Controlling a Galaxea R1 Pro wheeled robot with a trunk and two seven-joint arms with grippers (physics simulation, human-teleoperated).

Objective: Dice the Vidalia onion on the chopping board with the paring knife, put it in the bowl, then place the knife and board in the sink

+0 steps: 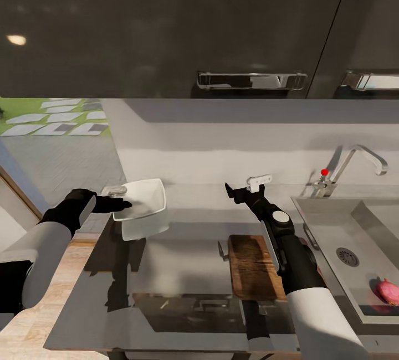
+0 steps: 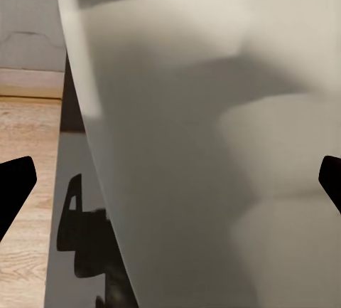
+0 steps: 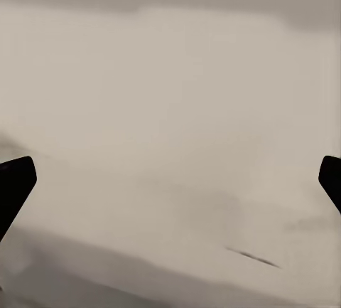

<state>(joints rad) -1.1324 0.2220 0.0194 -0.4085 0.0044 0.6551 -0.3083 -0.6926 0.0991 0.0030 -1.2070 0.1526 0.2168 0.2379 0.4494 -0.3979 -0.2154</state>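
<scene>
— What lies nearest?
— The chopping board (image 1: pixel 252 267) flat on the grey counter (image 1: pixel 166 271), partly under the right arm. The Vidalia onion (image 1: pixel 388 291) sits in the sink (image 1: pixel 324 224), near its front corner, apart from the drain.
— And the hands?
— The left hand (image 1: pixel 123 203) is open at the rim of the white bowl (image 1: pixel 145 199), which stands on the counter. The right hand (image 1: pixel 244 189) hovers beyond the board, fingers spread apart, holding nothing.
— Farther back?
— The faucet (image 1: pixel 354 163) against the wall.
</scene>
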